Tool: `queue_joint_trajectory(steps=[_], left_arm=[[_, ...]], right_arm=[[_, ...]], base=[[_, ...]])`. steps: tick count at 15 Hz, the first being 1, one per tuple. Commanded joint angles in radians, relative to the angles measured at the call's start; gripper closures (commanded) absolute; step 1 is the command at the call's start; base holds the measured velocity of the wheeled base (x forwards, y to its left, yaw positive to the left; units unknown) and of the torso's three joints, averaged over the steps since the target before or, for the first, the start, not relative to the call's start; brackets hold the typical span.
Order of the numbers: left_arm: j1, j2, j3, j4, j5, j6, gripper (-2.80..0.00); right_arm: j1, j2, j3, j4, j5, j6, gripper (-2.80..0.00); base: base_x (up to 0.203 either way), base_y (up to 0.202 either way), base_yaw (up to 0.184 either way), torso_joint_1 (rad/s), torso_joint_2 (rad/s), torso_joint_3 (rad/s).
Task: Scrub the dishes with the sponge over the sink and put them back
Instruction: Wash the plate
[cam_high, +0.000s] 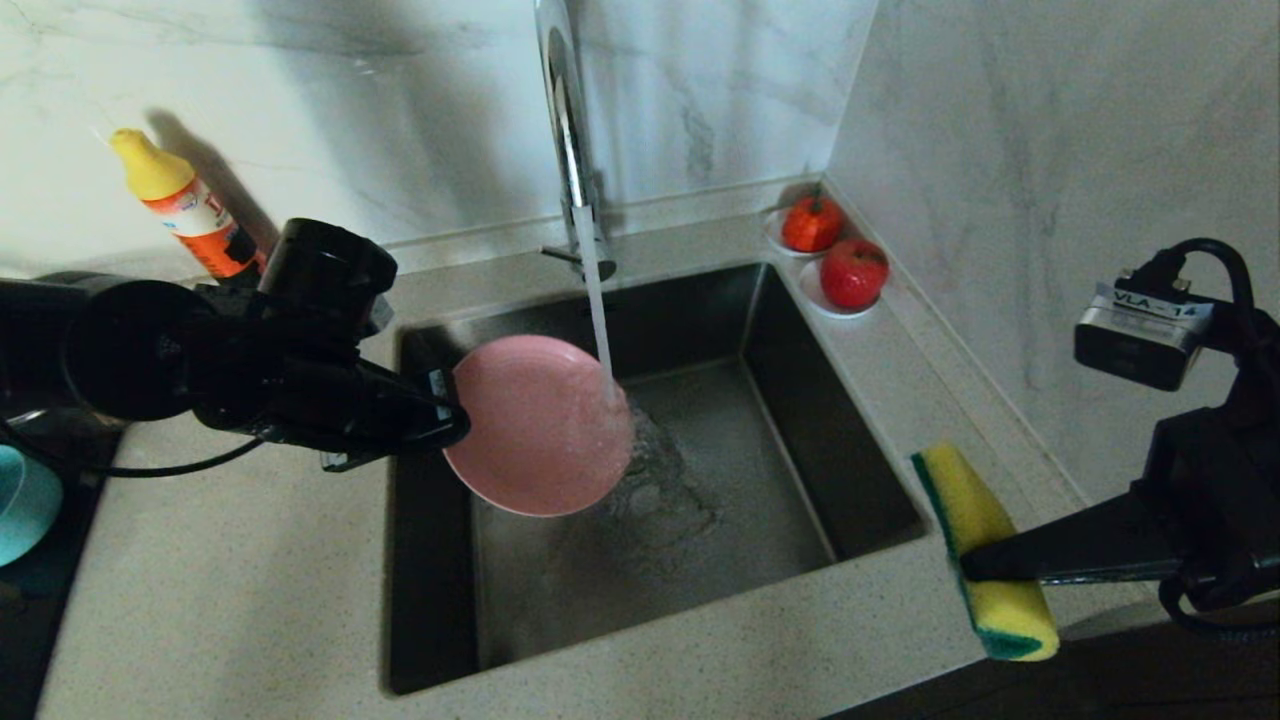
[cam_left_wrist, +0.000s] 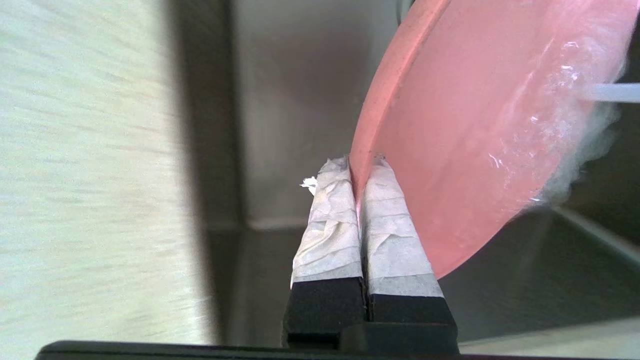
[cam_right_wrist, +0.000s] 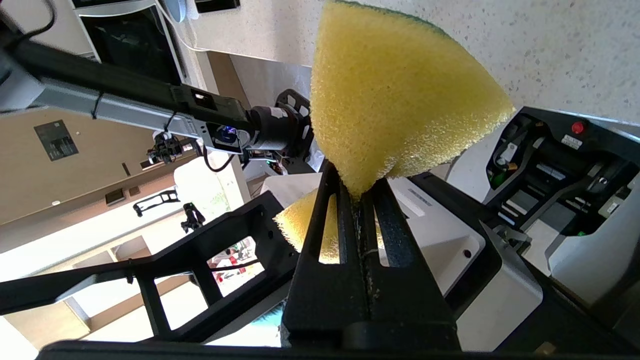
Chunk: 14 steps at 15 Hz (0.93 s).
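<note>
Pink plate (cam_high: 540, 425) — round, matte, rim pinched by left gripper (cam_left_wrist: 358, 167); right gripper (cam_right_wrist: 357, 192) squeezes spongy yellow sponge (cam_high: 985, 555).

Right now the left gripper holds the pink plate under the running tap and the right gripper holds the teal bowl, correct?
Not quite. The left gripper does hold the pink plate under the tap, but the head view shows the right gripper clamping the yellow sponge, not a bowl.

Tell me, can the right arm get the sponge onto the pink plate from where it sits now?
Probably yes. The right gripper, shut on the sponge, sits at the sink's front right corner. The left gripper holds the pink plate by its rim over the basin, face exposed; only the running water stream lies between them.
</note>
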<state>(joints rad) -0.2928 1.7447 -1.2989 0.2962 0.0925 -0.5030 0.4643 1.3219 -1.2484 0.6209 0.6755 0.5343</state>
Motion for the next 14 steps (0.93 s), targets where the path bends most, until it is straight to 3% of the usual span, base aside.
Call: queue_joint_trajectory(steps=[1,4,8,10,14], left_arm=[[0.0,-0.102,0.013,-0.003,0.059,0.036,0.0],[-0.004,-0.163,0.053,-0.105,0.184,0.159,0.0],[-0.009,-0.207,0.198,-0.448,0.354,0.373,0.0],[-0.009,-0.237,0.248,-0.572,0.388,0.467,0.0],[-0.01,-0.283,0.319,-0.847,0.391,0.654,0.0]], right_arm=[[0.001,-0.001,0.014,0.003,0.004,0.003,0.0],[0.001,-0.003,0.032,0.003,0.004,0.003,0.0],[0.002,-0.007,0.049,0.003,0.005,0.003,0.0],[0.002,-0.008,0.049,0.003,0.004,0.003,0.0],[0.002,0.008,0.049,0.003,0.004,0.003,0.0]], base=[[0.0,0.0,0.0,0.0,0.0,0.0],[0.0,0.0,0.0,0.0,0.0,0.0],[0.0,0.0,0.0,0.0,0.0,0.0],[0.0,0.0,0.0,0.0,0.0,0.0],[0.0,0.0,0.0,0.0,0.0,0.0]])
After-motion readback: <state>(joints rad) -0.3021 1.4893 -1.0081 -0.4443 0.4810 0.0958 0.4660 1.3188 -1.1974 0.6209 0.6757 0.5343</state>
